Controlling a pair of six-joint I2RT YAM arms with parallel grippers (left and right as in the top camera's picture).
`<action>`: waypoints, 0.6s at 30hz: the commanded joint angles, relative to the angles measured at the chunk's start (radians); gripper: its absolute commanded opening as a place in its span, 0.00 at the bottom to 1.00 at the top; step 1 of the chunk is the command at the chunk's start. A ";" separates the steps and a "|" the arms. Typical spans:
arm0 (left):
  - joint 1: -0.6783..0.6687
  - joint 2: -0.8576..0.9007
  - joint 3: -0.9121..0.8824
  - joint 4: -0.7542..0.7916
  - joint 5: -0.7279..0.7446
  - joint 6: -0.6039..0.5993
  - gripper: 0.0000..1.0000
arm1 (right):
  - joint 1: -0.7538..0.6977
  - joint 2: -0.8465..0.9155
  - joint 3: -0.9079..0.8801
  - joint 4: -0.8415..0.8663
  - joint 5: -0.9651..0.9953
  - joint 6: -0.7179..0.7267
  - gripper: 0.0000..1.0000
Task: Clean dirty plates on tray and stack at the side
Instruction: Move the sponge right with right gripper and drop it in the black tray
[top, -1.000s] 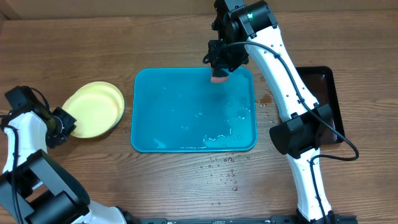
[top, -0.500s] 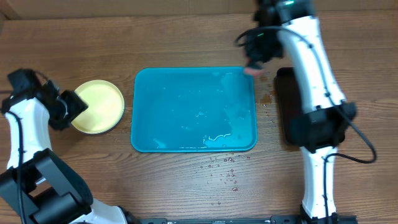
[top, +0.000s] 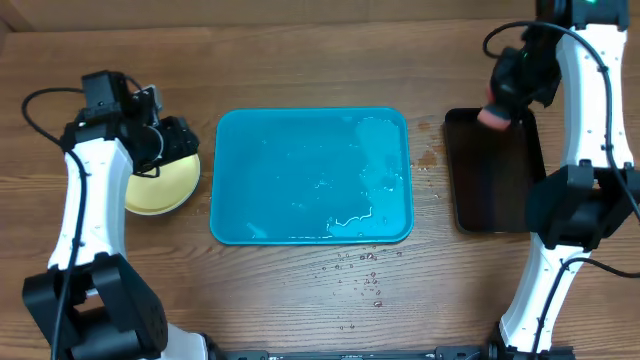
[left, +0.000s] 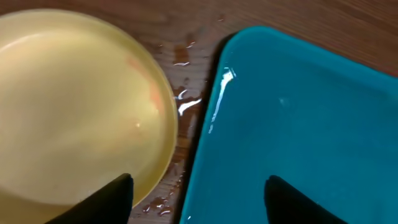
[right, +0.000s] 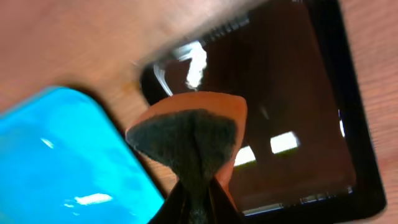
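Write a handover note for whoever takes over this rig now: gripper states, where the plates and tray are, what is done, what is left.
Left gripper: open, empty, above the gap between plates and tray.
Right gripper: shut on the sponge, over the black tray.
Plates: on the table left of the tray, yellow one on top; count unclear.
Tray: wet, no plates on it.
Done: plates are off the tray, at the side.
Left: probably put the sponge down; check the faint orange mark on the top plate.

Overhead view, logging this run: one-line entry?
left gripper open by yellow plate | right gripper holds sponge over black tray | turquoise tray wet
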 joint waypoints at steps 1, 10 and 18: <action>-0.051 -0.057 0.019 0.002 0.015 0.032 0.76 | 0.000 -0.019 -0.136 0.021 0.077 0.000 0.07; -0.138 -0.052 0.018 -0.025 0.010 0.025 1.00 | 0.000 -0.019 -0.294 0.118 0.187 -0.005 0.21; -0.142 -0.052 0.018 -0.024 0.011 0.025 1.00 | 0.000 -0.040 -0.244 0.088 0.124 -0.043 0.39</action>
